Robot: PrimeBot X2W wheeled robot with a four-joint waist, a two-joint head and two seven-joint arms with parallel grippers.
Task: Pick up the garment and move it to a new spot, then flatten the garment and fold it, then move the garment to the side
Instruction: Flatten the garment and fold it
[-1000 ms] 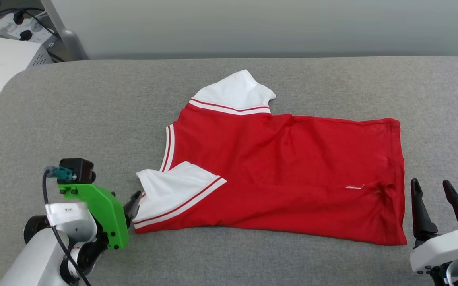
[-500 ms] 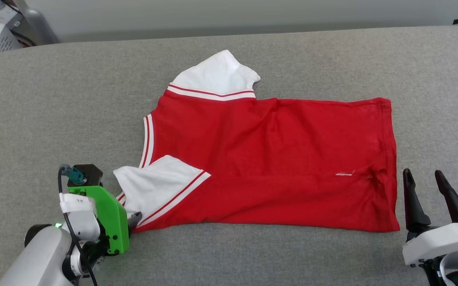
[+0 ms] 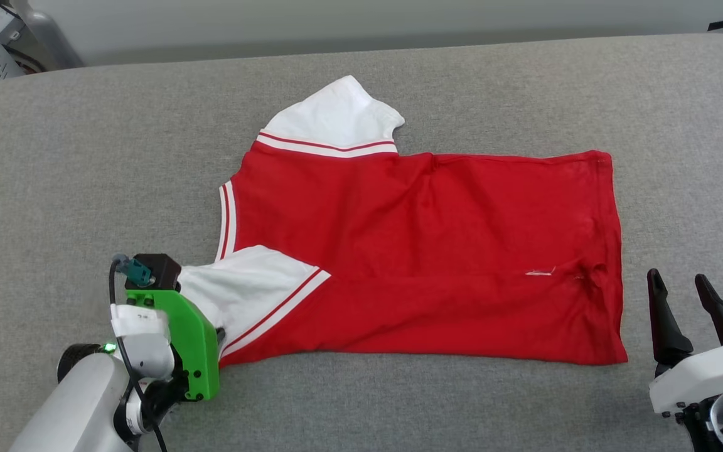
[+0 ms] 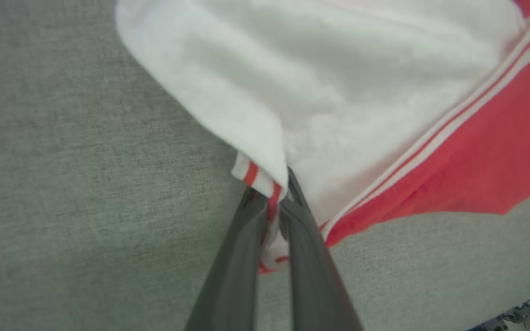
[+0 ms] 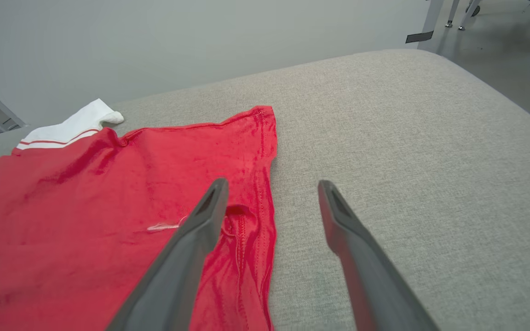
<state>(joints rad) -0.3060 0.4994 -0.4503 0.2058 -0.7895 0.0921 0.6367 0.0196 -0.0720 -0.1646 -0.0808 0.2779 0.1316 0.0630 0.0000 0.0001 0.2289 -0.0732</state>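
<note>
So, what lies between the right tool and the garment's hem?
Just bare grey padded surface; the head view shows the right tool apart from the garment.

Head camera overlooked the grey fabric-covered bench from above; nearer wrist cameras shared its red white-panelled fabric jersey.

No readable text; marks on white wrist tag too blurred.
</note>
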